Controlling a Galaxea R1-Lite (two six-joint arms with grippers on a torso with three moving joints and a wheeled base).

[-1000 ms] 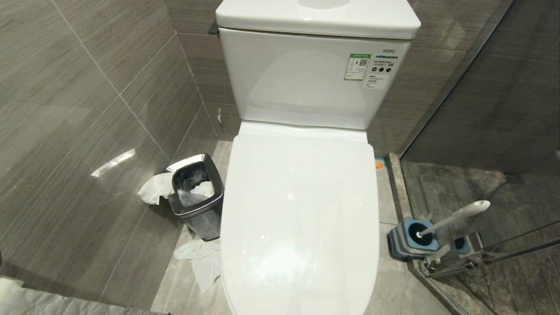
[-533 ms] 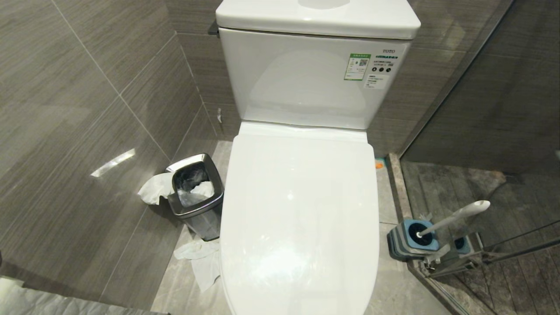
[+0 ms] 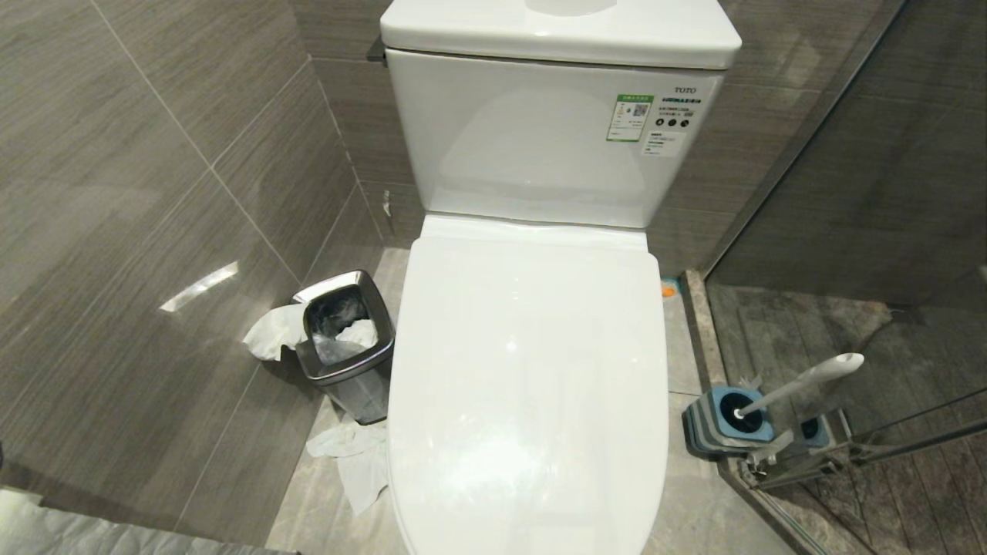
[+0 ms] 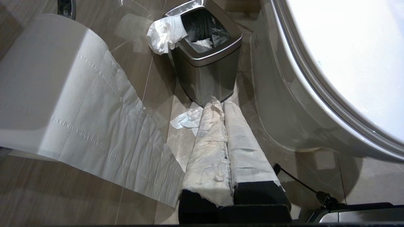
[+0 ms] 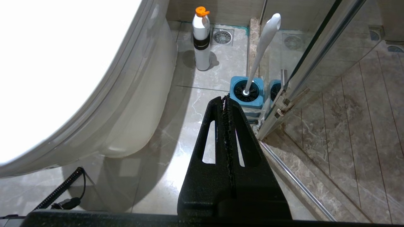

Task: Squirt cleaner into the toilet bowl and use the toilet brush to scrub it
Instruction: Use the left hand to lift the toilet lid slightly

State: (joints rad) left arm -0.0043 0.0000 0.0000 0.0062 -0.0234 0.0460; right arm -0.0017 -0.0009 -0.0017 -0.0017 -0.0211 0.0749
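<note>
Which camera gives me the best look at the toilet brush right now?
The right wrist view: the toilet brush shows whole, leaning in its blue holder beyond the shut right gripper. The head view shows it smaller, at the glass door. The left wrist view shows none of it.

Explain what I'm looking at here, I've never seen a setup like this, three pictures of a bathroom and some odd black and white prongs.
This is a two-armed robot on wheels. One picture comes from a camera on its head, looking down at the toilet, whose lid is closed. The other two come from cameras on its wrists, so the prongs are its own jaws.

The left gripper, wrapped in white material, hangs low beside the steel bin; a toilet paper roll hangs nearby. The right gripper is black and points toward the toilet brush, which stands in its blue holder on the floor, with a bottle with an orange cap beyond. Both jaws are shut and hold nothing.
</note>
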